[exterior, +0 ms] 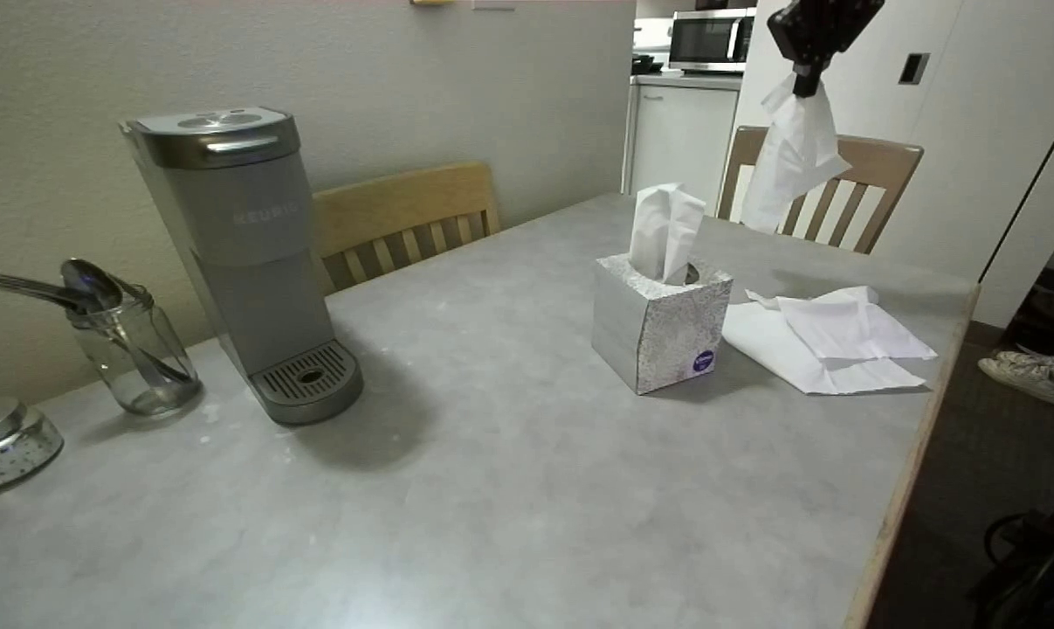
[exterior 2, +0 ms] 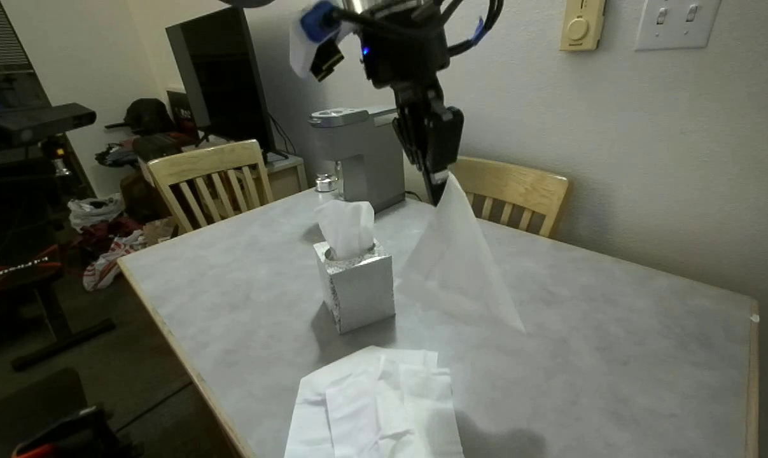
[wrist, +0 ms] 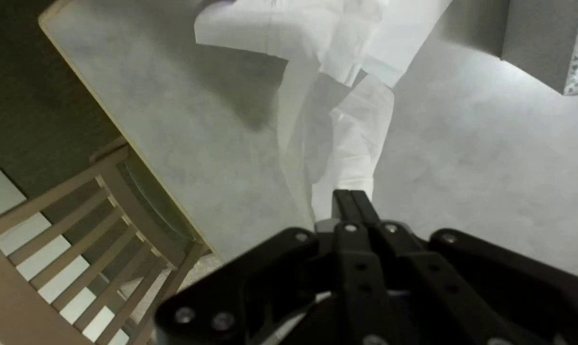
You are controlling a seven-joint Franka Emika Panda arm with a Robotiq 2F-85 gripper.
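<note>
A thin, limp white paper tissue (exterior: 793, 148) hangs from the black two-fingered end effector (wrist: 350, 192), whose fingertips are pressed together on its upper end. It dangles above the table (exterior: 492, 454), off to one side of the speckled silver-and-white cube-shaped cardboard tissue box (exterior: 677, 336). A second white tissue (exterior: 664, 231) stands upright out of the box's opening. Just beside the box lies a loose, flat pile of thin white paper sheets (exterior 2: 377, 413); the tall grey coffee maker (exterior: 260, 236) stands on the opposite side of the box from it.

The step in hand looks like carrying the sheet. The pinch takes in only a small part of it, so any move is best made slowly and smoothly with the fingers firm, since air alone could make the free end sway. Allow for the hem hanging well below the grip: passed low over the box, it could snag the upright tissue; swept low beside the box, it could ruffle the pile. If it is to be lowered, straight down is kindest, with the fingers parting only once the sheet lies slack. Its lowest corner hangs clear of the table.
</note>
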